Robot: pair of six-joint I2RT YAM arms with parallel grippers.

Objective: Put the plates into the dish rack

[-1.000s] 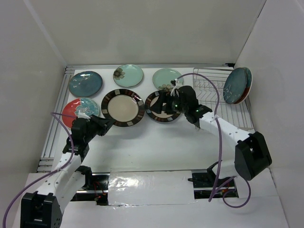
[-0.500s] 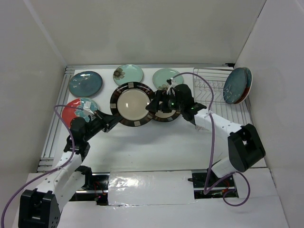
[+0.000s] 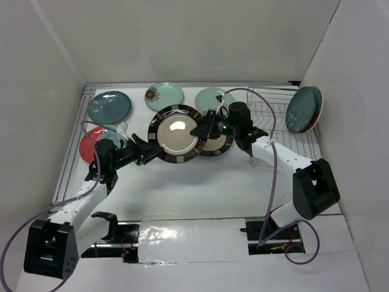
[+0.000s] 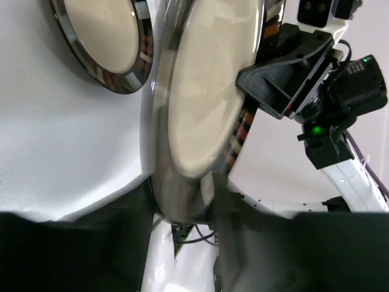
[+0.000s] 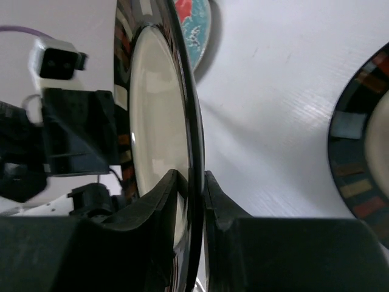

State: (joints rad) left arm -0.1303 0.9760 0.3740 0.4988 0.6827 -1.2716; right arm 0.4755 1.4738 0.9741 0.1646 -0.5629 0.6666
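Observation:
A cream plate with a dark striped rim (image 3: 176, 134) (image 4: 206, 91) (image 5: 152, 121) stands on edge above the table between both arms. My right gripper (image 3: 203, 129) (image 5: 193, 179) is shut on its right rim. My left gripper (image 3: 151, 149) (image 4: 182, 201) straddles the plate's lower left rim; blur hides whether the fingers still press it. A second striped plate (image 3: 222, 145) (image 4: 103, 42) (image 5: 364, 176) lies flat under the right arm. The dish rack (image 3: 270, 115) sits at the back right with two plates (image 3: 302, 109) upright at its right end.
Flat on the table lie a dark teal plate (image 3: 109, 106), a mint flowered plate (image 3: 164, 96), another mint plate (image 3: 209, 97) partly behind the right arm, and a red plate (image 3: 88, 146) (image 5: 196, 27) by the left arm. White walls enclose the table.
The striped plate has risen off the table in the left gripper, tipped onto its edge and moved right. The right gripper came to it and shut on its rim.

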